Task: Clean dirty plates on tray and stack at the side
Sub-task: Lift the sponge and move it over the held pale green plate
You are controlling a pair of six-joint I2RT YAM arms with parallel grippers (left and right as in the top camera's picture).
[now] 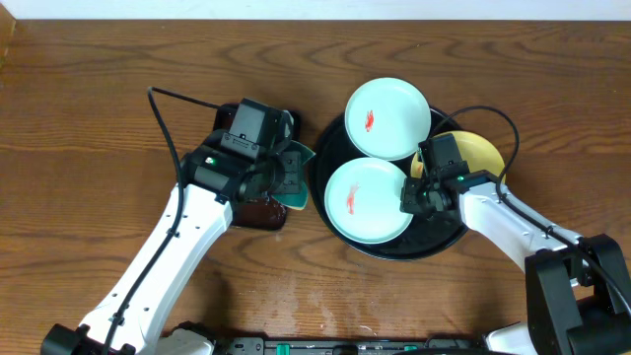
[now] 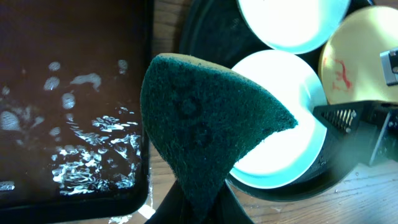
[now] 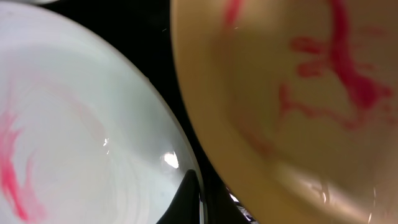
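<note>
The black tray [image 1: 330,148] holds two mint-blue plates and a yellow plate [image 1: 478,153], all with red smears. The far mint plate [image 1: 386,118] lies over the tray's back rim. My right gripper [image 1: 412,194] is shut on the right rim of the near mint plate [image 1: 367,200]. In the right wrist view one finger [image 3: 199,199] lies on that plate [image 3: 74,124], beside the yellow plate [image 3: 298,93]. My left gripper [image 1: 294,168] is shut on a green sponge [image 2: 205,118] just left of the tray, the near mint plate [image 2: 292,143] ahead of it.
A rectangular dark brown tray [image 1: 258,209] with wet, foamy water [image 2: 81,143] lies under the left gripper, next to the black tray's left rim. The rest is brown wooden table [image 1: 99,118].
</note>
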